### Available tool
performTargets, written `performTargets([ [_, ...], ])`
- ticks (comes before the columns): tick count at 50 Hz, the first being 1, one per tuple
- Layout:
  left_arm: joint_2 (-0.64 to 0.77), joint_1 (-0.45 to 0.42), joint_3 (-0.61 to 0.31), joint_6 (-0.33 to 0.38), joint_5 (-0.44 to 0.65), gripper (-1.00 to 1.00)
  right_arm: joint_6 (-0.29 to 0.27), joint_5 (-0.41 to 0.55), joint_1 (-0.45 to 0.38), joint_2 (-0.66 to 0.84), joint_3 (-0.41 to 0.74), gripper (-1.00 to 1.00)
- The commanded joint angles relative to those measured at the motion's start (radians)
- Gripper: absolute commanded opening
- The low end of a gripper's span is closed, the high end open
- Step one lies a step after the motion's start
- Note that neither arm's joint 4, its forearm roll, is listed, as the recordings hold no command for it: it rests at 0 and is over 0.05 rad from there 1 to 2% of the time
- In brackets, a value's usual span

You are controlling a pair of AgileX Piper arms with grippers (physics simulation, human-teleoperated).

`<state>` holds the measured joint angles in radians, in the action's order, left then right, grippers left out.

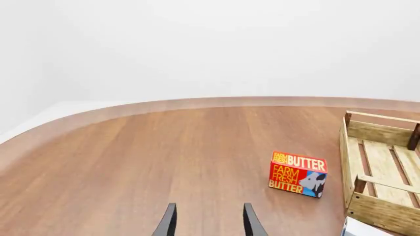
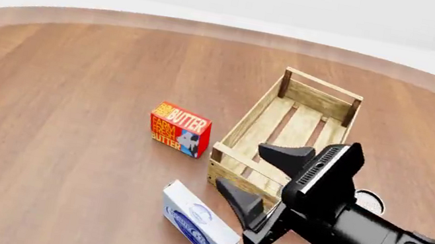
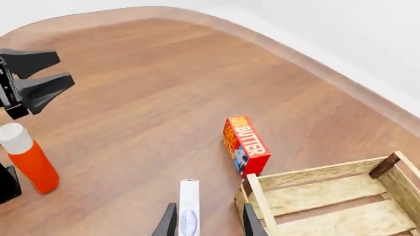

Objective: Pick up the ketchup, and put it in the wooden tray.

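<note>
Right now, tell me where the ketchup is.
Only the right wrist view shows the ketchup: upright on the table, by the left gripper, far from the wooden tray.

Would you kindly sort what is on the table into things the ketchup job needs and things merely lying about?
Needed for the job:
ketchup, standing upright
wooden tray, nothing in it yet

Just lying about:
butter box
white-and-blue flat box
can, mostly hidden behind the right arm

ketchup (image 3: 31, 164): orange-red, white cap, upright on bench beside left fingers (image 3: 36, 88). wooden tray (image 2: 287, 134): empty, just beyond right fingers (image 2: 283, 155).
</note>
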<state>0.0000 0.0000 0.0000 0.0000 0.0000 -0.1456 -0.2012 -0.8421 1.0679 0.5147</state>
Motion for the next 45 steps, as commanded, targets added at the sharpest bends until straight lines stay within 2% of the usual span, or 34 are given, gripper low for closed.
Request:
performTargets([
  [1,0.000,0.000,0.000,0.000,0.000,1.00,0.000,-0.023,-0.091,0.106,0.066,1.00],
  [9,0.000,0.000,0.000,0.000,0.000,1.00,0.011,-0.051,-0.175,0.178,0.112,1.00],
  [45,0.000,0.000,0.000,0.000,0.000,1.00,0.022,-0.138,-0.376,0.470,0.274,1.00],
])
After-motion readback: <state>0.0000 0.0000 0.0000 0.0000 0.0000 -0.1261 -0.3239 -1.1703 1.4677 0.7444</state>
